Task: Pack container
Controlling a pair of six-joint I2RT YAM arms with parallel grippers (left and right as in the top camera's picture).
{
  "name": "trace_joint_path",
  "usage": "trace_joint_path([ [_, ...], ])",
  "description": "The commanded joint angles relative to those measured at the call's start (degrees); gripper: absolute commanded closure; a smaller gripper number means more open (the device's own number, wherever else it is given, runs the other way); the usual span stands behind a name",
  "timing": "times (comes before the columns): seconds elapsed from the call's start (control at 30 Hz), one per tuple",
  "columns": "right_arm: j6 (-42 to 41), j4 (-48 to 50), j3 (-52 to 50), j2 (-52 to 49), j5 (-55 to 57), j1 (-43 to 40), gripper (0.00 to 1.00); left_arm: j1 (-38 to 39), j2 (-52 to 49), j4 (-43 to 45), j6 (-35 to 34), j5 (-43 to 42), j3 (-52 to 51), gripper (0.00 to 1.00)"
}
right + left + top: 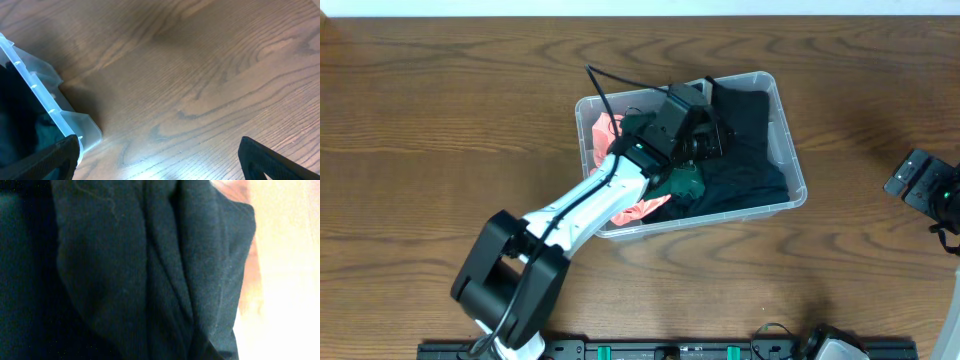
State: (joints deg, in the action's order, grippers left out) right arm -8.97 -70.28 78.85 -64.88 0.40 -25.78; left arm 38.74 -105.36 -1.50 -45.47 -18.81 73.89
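Container: the clear plastic bin sits mid-table, slightly askew, holding a dark garment, a coral garment and a green garment.
Left end effector: down inside the bin on the dark garment, either pressing or gripping it. Cloth fills its wrist view, so I cannot tell which, or whether it is open or closed.
Right end effector: fingers spread, empty, near the table's right edge and well apart from the bin, out of the way.
Edges: dark cloth reaches the far rim and may need tucking.
Room: bare table all round the bin.
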Motion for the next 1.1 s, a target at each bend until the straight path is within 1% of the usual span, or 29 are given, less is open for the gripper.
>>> trace_joint_path([
  [0.0, -0.2, 0.0, 0.1, -0.4, -0.7, -0.4, 0.01, 0.2, -0.2, 0.5, -10.2, 3.4, 0.5, 0.93],
  [0.03, -0.2, 0.0, 0.1, -0.4, -0.7, -0.4, 0.01, 0.2, -0.3, 0.5, -11.6, 3.5, 0.5, 0.93],
  [0.07, -0.2, 0.0, 0.1, -0.4, -0.7, -0.4, 0.01, 0.2, -0.2, 0.7, -12.3, 3.4, 0.6, 0.88],
  [0.1, -0.2, 0.0, 0.1, -0.4, -0.7, -0.4, 0.01, 0.2, -0.2, 1.0, -12.2, 2.8, 0.6, 0.72],
  [0.13, -0.2, 0.0, 0.1, -0.4, -0.7, -0.4, 0.01, 0.1, 0.0, 1.4, -10.9, 0.9, 0.6, 0.64],
  [0.2, -0.2, 0.0, 0.1, -0.4, -0.7, -0.4, 0.01, -0.9, 0.9, 3.0, -7.2, -5.4, 0.8, 0.57],
  [0.27, -0.2, 0.0, 0.1, -0.4, -0.7, -0.4, 0.01, -1.9, 2.8, 3.1, -5.8, -7.0, 1.1, 0.51],
  [0.3, -0.2, 0.0, 0.1, -0.4, -0.7, -0.4, 0.01, -2.5, 4.1, 3.1, -4.5, -6.6, 1.1, 0.46],
  [0.4, -0.2, 0.0, 0.1, -0.4, -0.7, -0.4, 0.01, -4.4, 9.3, 1.5, 1.1, -3.8, 1.1, 0.29],
  [0.43, -0.2, 0.1, 0.1, -0.4, -0.7, -0.4, 0.01, -5.3, 11.5, -0.3, 3.8, -1.7, 1.1, 0.21],
  [0.47, -0.2, 0.2, 0.1, -0.4, -0.7, -0.4, 0.01, -6.2, 13.5, -2.4, 6.0, 0.5, 1.1, 0.1],
  [0.5, -0.2, 0.2, 0.1, -0.4, -0.7, -0.4, 0.01, -7.8, 16.5, -6.4, 9.2, 4.2, 1.1, 0.02],
  [0.53, -0.2, 0.2, 0.1, -0.4, -0.7, -0.4, 0.01, -8.6, 17.7, -8.5, 10.2, 5.7, 1.1, 0.02],
  [0.6, 0.4, 0.2, 0.1, -0.4, -1.2, -0.4, 0.01, -11.8, 21.2, -15.4, 11.4, 9.1, 1.1, 0.02],
  [0.7, 2.0, 0.2, 0.1, -0.5, -3.5, -0.4, 0.01, -17.0, 24.0, -26.4, 12.5, 9.3, 1.1, 0.02],
  [0.77, 2.4, 0.3, 0.1, -1.2, -4.1, -0.4, 0.01, -20.6, 24.1, -34.4, 12.5, 9.5, 1.0, 0.02],
  [0.87, 2.4, 0.4, 0.1, -2.8, -4.1, -0.4, 0.05, -24.7, 23.1, -40.7, 12.5, 9.4, -0.7, 0.02],
  [0.93, 2.4, 0.4, 0.0, -4.4, -4.3, -0.4, 0.1, -27.3, 21.7, -43.5, 12.4, 9.4, -2.6, 0.02],
  [1.0, 3.4, 0.6, 0.0, -6.2, -6.5, -0.4, 0.18, -29.4, 20.3, -44.3, 12.4, 9.4, -4.1, 0.02],
  [1.07, 4.7, 1.2, 0.0, -8.3, -9.7, -0.2, 0.31, -31.4, 18.4, -43.8, 12.5, 9.4, -5.4, 0.02],
])
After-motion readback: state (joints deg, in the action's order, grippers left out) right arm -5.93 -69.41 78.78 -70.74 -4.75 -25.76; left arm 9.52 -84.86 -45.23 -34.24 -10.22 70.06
